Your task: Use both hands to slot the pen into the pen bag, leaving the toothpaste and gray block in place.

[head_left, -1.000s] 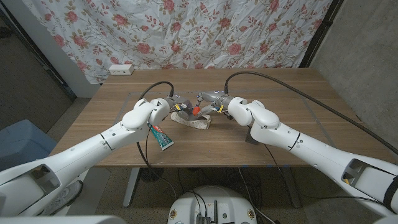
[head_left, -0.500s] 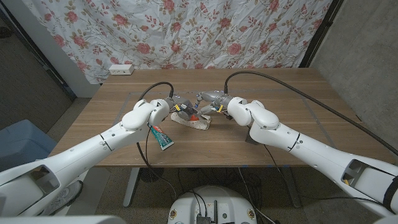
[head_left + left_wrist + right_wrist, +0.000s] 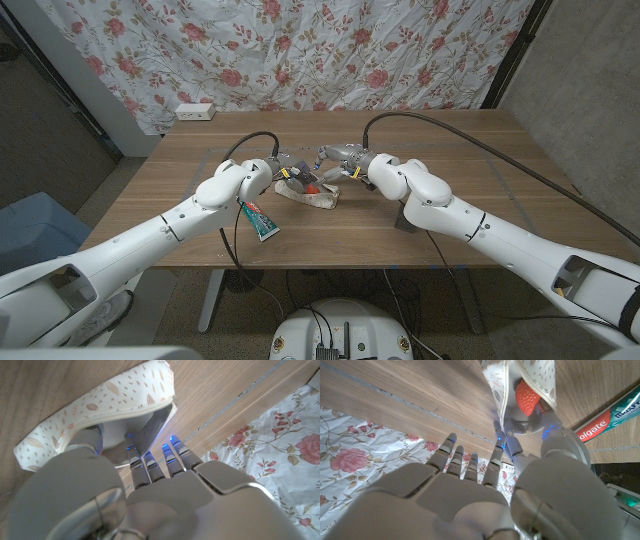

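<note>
At mid-table, the pen bag [image 3: 312, 196] has the left hand at its open mouth and the right hand [image 3: 335, 168] above, fingers open. A red-ended pen [image 3: 526, 397] is seen inside the mouth. Toothpaste [image 3: 258, 219] lies nearby.

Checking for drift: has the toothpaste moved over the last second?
No. The toothpaste lies in the same spot by the table's near edge, under the left forearm.

Both hands crowd the pen bag [image 3: 310, 195] mid-tabletop [image 3: 480, 170]. Toothpaste [image 3: 258, 220] blocks the near-left side. Far edge and right side open.
</note>
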`<control>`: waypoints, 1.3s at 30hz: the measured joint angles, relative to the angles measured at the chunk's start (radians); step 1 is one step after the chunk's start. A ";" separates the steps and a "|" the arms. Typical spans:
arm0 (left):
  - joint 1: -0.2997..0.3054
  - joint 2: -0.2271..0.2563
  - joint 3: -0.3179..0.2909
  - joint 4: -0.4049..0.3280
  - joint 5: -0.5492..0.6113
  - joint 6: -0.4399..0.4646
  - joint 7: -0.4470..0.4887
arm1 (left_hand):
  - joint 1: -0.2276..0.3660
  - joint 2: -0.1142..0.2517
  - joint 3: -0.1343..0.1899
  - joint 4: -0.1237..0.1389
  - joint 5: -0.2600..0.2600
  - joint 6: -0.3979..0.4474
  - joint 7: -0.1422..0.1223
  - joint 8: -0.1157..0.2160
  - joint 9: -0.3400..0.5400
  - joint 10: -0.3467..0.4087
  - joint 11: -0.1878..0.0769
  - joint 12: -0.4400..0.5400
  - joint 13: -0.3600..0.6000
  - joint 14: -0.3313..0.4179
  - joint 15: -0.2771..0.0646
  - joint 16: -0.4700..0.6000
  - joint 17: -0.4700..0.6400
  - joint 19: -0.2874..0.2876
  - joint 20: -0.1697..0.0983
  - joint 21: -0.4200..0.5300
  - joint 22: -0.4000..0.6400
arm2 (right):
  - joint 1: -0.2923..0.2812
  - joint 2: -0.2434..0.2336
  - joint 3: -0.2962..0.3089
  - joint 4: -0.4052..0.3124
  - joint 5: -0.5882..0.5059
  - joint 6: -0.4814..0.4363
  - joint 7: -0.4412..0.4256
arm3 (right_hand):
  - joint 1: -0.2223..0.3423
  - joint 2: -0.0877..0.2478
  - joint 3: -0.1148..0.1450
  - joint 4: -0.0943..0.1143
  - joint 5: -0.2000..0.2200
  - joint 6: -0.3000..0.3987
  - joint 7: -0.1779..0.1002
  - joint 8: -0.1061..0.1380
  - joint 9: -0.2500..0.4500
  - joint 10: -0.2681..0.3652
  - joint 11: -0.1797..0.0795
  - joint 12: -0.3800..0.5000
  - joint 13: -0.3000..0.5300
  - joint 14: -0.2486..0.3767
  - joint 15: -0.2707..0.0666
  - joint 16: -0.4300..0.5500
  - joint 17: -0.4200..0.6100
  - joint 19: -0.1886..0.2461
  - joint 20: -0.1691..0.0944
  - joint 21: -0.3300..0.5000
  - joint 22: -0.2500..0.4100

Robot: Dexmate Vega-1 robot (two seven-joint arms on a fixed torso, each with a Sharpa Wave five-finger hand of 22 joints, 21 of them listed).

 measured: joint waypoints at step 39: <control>0.022 0.021 -0.032 -0.066 0.015 0.024 -0.012 | 0.007 0.007 -0.012 -0.004 0.000 0.063 0.006 0.004 -0.005 0.084 -0.009 0.014 0.000 0.110 0.000 0.016 0.000 0.031 -0.012 0.006 0.000 | 0.019 -0.024 0.024 0.007 0.034 0.017 0.013 | -0.051 0.007 -0.021 0.012 0.020 -0.034 0.012 -0.023 0.000 -0.028 0.014 0.000 0.000 -0.027 0.020 -0.015 0.001 -0.021 0.000 0.000 0.000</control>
